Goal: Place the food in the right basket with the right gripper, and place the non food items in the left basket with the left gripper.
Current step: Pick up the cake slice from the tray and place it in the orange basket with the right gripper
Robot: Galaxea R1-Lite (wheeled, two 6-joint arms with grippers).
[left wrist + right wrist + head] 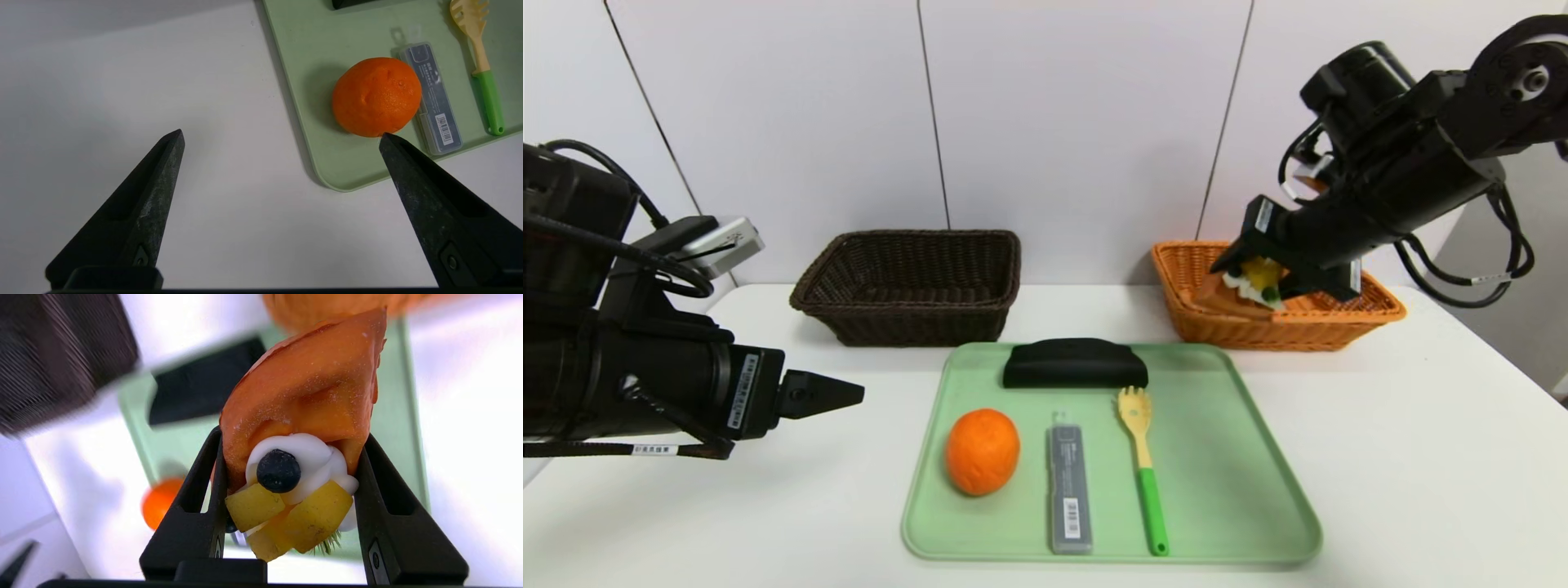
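My right gripper (1252, 282) is clenched on the tart slice (310, 416), jaws pressed against its two flanks. I hold it raised over the far-right part of the green tray, just short of the orange-tan basket (1339, 327). In the right wrist view the wedge's long axis runs straight out along my jaws: the topped broad end (white cream, a dark berry, yellow cubes) sits back between the jaws and the narrow tip points away from the wrist. In the head view the tip slants down and leftward.

My left gripper (282, 136) hangs above bare table (1421, 457) left of the green tray (1241, 457), jaws spread wide, gripping nothing.

On the tray:
- orange (983, 451), left part, round, no long axis.
- grey case (1069, 486), just right of the orange, long axis near-to-far, barcode label at the near end.
- pasta fork (1143, 469), right of the case, same near-to-far axis, yellow tines far, green handle near.
- black pouch (1075, 363), at the far edge, long axis left-to-right.

Dark brown basket (911, 286) stands behind the tray, left of the orange-tan one, well apart.
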